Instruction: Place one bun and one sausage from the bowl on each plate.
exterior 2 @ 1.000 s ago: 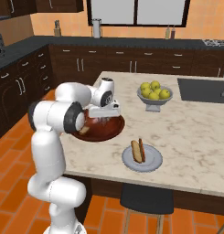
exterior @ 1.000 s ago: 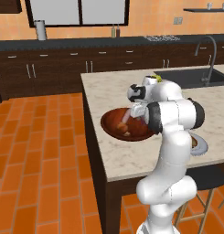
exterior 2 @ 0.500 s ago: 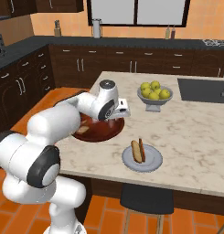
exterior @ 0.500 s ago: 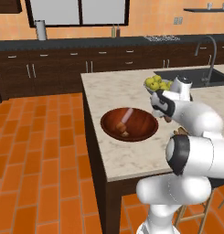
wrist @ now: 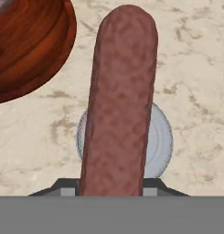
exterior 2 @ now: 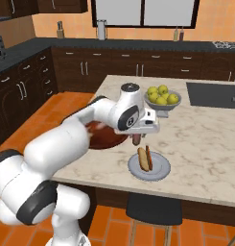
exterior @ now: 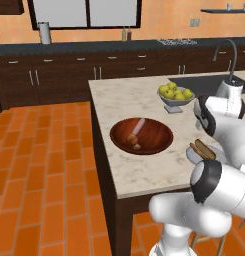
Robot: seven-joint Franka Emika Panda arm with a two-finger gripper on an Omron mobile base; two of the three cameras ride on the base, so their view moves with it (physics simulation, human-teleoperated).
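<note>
Swinging away from the bowl (exterior: 141, 136) over the last second, the arm has carried the claw (exterior 2: 137, 140) across the counter (exterior 2: 205, 144) to a spot right above the pale grey plate (exterior 2: 159, 169). It's clamped on a sausage (wrist: 120, 98), which lies level across the jaws. Just below and a bit in front of the claw, that plate already has a bun (exterior 2: 143, 159) with no sausage in it, so the carried one is still needed there. To the left of the claw, the bowl has a bun (exterior: 130, 141) and another sausage (exterior: 136, 127) left. Further out past the claw sits the apple bowl (exterior 2: 161, 99). So maybe half done; can't spot the tan plate, so no idea what's on it.
</note>
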